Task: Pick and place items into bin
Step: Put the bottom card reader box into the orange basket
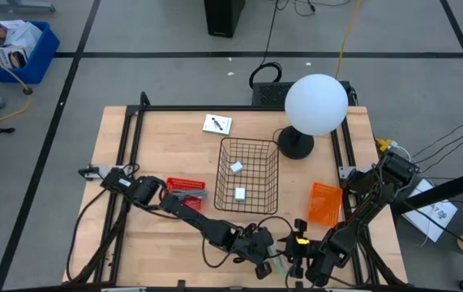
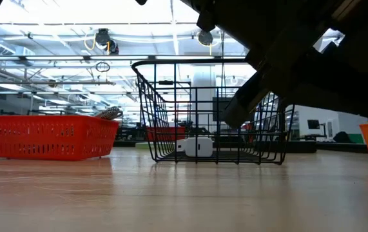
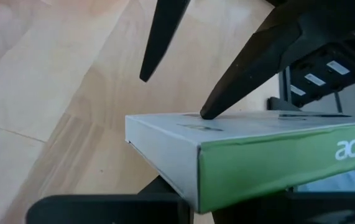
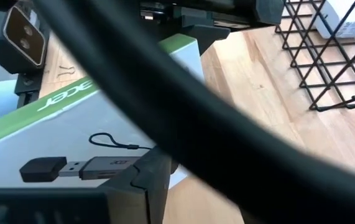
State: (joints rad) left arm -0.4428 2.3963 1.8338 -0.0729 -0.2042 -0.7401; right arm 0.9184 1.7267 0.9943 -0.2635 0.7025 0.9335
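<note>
A flat white box with a green "acer" side [image 3: 276, 162] hangs above the table's near edge [image 1: 278, 261], between my two arms. My left gripper [image 1: 263, 255] is shut on one end of it. My right gripper [image 3: 174, 96] stands open over the box's other end, one finger in the air and the other at the white top face. Two small white blocks [image 1: 237, 180] lie in the black wire basket [image 1: 225, 174]. A white card [image 1: 216, 124] lies flat at the far side. A grey metal piece [image 2: 109, 113] sticks up out of the red basket [image 2: 48, 136]. My left gripper holds the box by the end nearest its wrist [image 3: 165, 180]; the box itself hides the fingers there. The right wrist view shows that gripper at the box's far end [image 4: 183, 46]. The box sticks out about level, clear of the table. My right gripper has one fingertip [image 3: 205, 112] at the far edge of the box's top face [image 3: 227, 121]; I cannot tell whether it touches. Its other finger [image 3: 147, 73] is clear of the box.
A black lamp base [image 1: 296, 144] with a white globe [image 1: 316, 104] stands at the far right. An orange bin [image 1: 325, 203] sits right of the wire basket. A dark cable [image 4: 183, 124] crosses the right wrist view. Bare wood lies at the near left.
</note>
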